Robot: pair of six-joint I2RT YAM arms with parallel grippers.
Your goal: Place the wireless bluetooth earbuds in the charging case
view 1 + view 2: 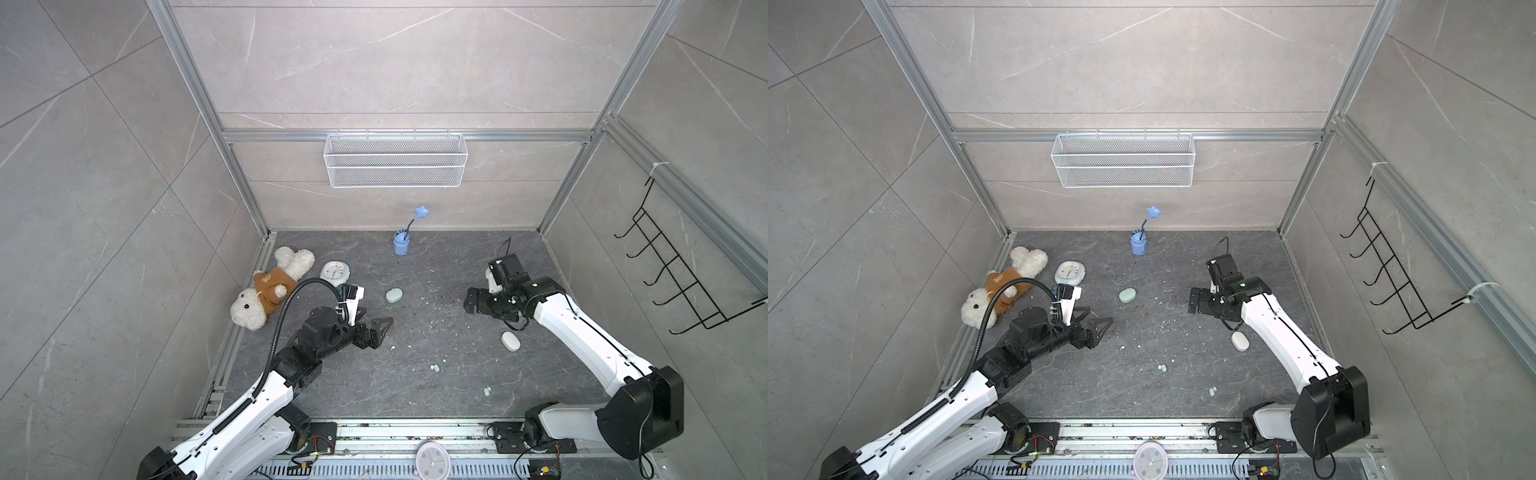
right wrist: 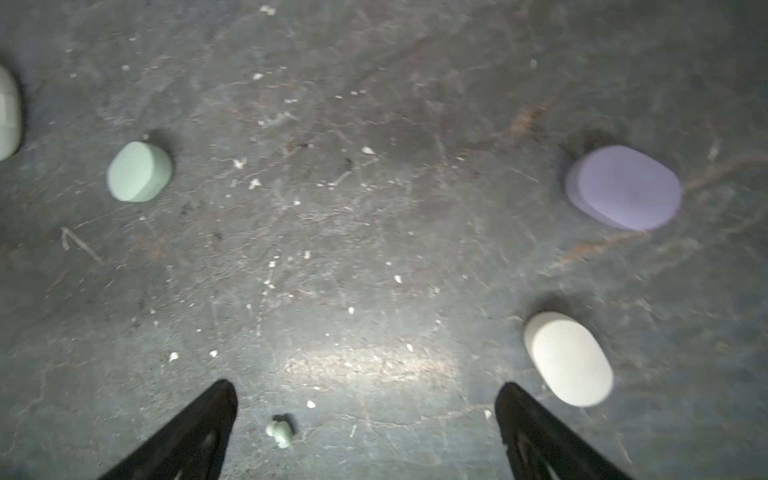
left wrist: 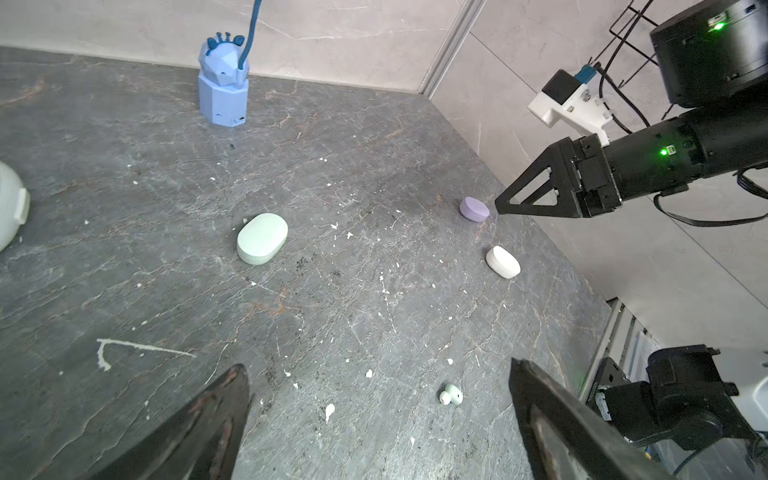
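Earbud [image 1: 435, 368] lies on table [image 1: 415, 399], apart from spread left gripper [image 1: 383, 332].

Left arm [image 1: 266, 399]: white shells, black joints, ribbed black hose [image 1: 277, 328] | right arm [image 1: 582, 332]: same white and black, thin black cable [image 3: 702, 224], green lights [image 3: 663, 151] | fingers [image 3: 540, 210]: black open triangles | camera mount [image 3: 569, 104]: white

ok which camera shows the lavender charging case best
Right wrist view: the lavender charging case fills a good patch, unobstructed and closed, though slightly blurred. The left wrist view shows it sharper but small, just off the right gripper tip. Neither top view shows it; that gripper probably hides it.
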